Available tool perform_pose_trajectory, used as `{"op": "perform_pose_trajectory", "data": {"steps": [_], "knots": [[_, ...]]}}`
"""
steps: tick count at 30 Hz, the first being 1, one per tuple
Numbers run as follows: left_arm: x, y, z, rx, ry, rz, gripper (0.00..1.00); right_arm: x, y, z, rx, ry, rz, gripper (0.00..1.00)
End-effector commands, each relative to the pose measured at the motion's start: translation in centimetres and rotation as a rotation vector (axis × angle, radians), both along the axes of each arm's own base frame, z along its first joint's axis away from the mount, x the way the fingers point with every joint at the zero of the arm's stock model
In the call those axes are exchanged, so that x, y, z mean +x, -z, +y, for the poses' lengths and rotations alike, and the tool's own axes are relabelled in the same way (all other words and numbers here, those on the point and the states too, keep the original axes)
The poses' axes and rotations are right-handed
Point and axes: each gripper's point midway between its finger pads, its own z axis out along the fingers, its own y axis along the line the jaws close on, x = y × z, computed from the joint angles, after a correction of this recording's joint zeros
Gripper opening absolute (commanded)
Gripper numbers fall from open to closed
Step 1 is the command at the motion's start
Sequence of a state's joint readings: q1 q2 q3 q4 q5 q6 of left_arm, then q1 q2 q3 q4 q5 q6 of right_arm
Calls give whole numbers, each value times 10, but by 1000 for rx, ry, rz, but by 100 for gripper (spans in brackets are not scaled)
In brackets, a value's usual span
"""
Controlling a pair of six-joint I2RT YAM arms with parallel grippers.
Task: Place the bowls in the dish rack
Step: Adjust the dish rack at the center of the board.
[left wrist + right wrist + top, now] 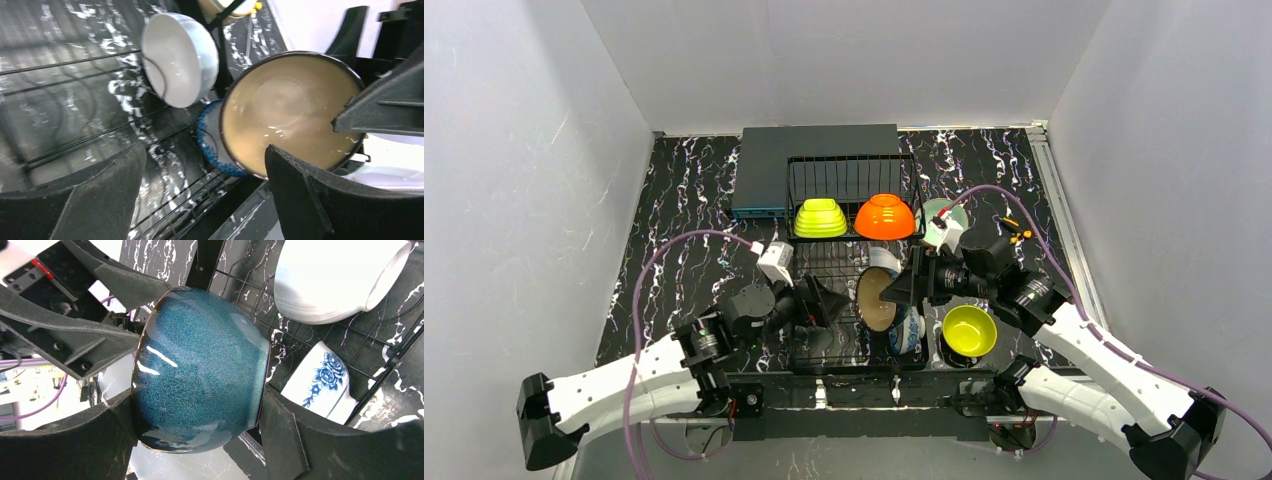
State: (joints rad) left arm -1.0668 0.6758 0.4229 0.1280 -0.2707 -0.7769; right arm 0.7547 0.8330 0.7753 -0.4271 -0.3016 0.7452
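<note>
The black wire dish rack [824, 352] holds a lime green bowl [820, 218] and an orange bowl [885, 216] upside down on its back tier. A white bowl [180, 57] and a blue-white patterned bowl [320, 382] stand on edge in the lower tier. My right gripper [197, 400] is shut on a teal bowl [200, 370] with a beige inside [287, 110], one finger at its rim and one at its base, over the rack's right side. Facing that bowl, my left gripper [205, 190] is open and empty above the rack wires.
A yellow bowl [969, 330] sits on the table right of the rack, under my right arm. A mint bowl [944, 212] shows behind the right wrist. A flat dark grey box [814, 150] lies behind the rack. White walls enclose the table.
</note>
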Motion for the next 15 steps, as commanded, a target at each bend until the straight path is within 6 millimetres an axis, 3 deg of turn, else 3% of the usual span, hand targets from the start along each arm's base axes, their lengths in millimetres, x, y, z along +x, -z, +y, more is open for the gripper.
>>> {"op": "perform_pose_trajectory", "data": {"steps": [1,4,7,11,15], "knots": [[-10,34,71,406,-115,124,87,9,-51,9,98,-19,-142,1],[-21,46,108,582,-189,226,88,9,-49,10,89,-28,-140,1],[-35,59,126,690,-212,335,89,8,-46,11,82,-44,-136,1],[-54,84,116,702,-164,472,89,6,-41,11,71,-56,-128,1],[-64,101,85,600,-80,547,85,4,-37,9,55,-62,-125,1]]}}
